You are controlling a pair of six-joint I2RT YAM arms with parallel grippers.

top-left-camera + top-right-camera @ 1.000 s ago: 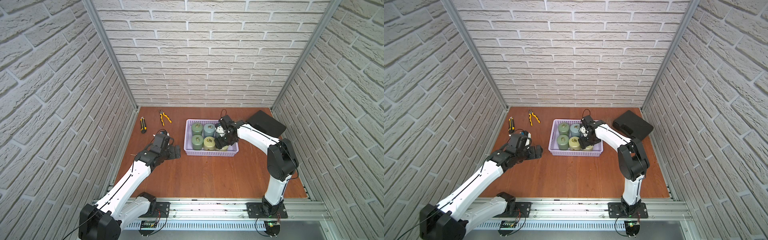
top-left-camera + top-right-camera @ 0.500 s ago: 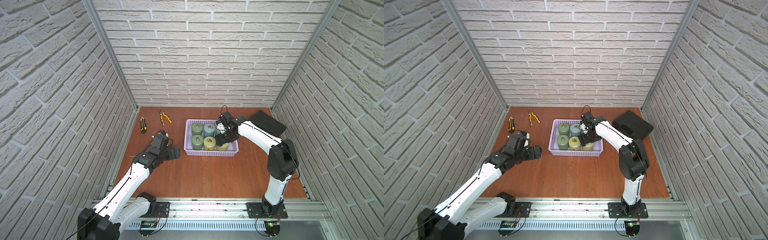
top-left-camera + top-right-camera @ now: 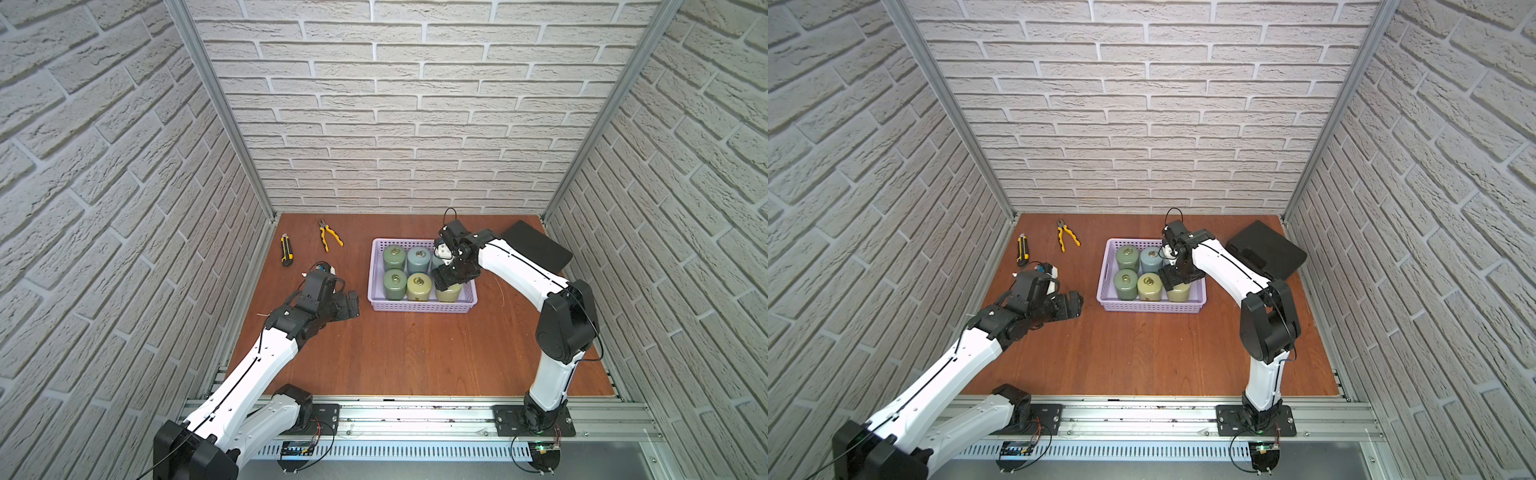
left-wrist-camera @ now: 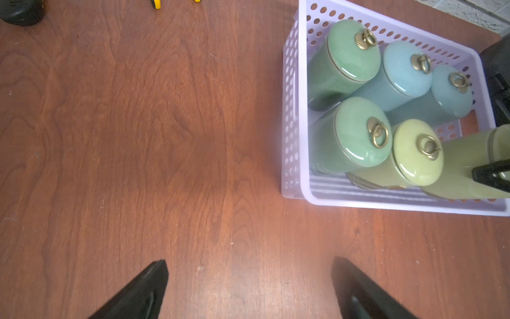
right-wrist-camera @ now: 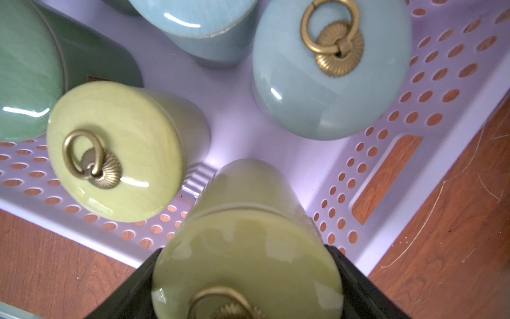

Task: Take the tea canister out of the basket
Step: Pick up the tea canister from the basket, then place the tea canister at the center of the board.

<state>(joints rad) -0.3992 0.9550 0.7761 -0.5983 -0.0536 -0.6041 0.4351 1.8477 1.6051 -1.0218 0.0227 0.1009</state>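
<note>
The lavender basket (image 3: 419, 307) (image 3: 1150, 307) holds several lidded tea canisters in green, blue and yellow-green. My right gripper (image 3: 453, 276) (image 3: 1179, 276) (image 5: 245, 265) is shut on the lid end of the yellow-green tea canister (image 3: 449, 293) (image 5: 248, 243) at the basket's near right corner. The canister's lower part is inside the basket walls, and in the left wrist view the canister (image 4: 466, 165) looks tilted. My left gripper (image 3: 351, 305) (image 3: 1075, 305) (image 4: 248, 276) is open over bare wood, left of the basket (image 4: 295, 176), with nothing in it.
Yellow-handled pliers (image 3: 330, 235) and a yellow-black utility knife (image 3: 286, 254) lie at the back left. A black case (image 3: 536, 249) sits at the back right, behind the right arm. Brick-patterned walls close in three sides.
My right wrist has risen a little with the yellow-green canister in its grip. The left arm has barely shifted.
</note>
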